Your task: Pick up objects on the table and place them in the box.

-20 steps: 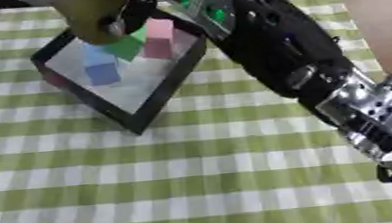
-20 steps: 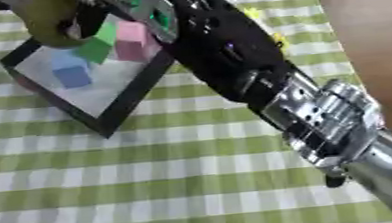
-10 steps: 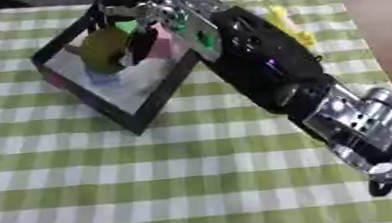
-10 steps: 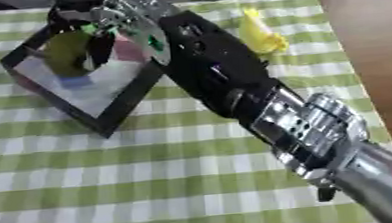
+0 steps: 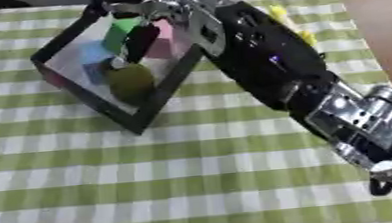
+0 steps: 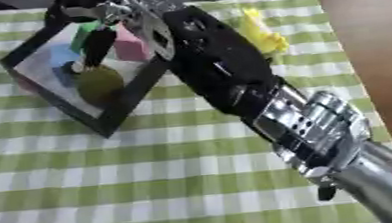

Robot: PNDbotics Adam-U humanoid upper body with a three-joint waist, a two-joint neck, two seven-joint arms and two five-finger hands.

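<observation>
Nearest the camera it's just the green-and-white checked cloth (image 5: 153, 187) covering the tabletop (image 5: 386, 33), soft-looking woven stuff, nothing lying on it down at 6 o'clock. From about 4 o'clock the right arm (image 5: 358, 116) cuts diagonally up the view, silver ribbed metal at the joint, then glossy black shell toward 12. The right hand (image 5: 153, 16) hangs over the box (image 5: 159, 94) at roughly 11 o'clock, dark fingers (image 5: 141, 40) pointing down into it and looking relaxed, not wrapped around anything I can make out. The box is a shallow square tray with a black rim and a pale floor, sitting skewed like a diamond. Inside, closest to the near corner, there's an olive-green rounded thing (image 5: 131, 83), smooth and kind of pear-shaped, just under the fingertips and apparently resting on the floor. Behind it sit a blue block (image 5: 89, 54), a green block (image 5: 121, 31) and a pink block (image 5: 172, 37), all blocky and matte like foam or painted wood. So I'd say most of the job is done. What's left seems to be the yellow thing (image 6: 259, 33) on the cloth at about 1 o'clock, just beside the arm, lumpy and bright, shape hard to tell. No left hand showing.
</observation>
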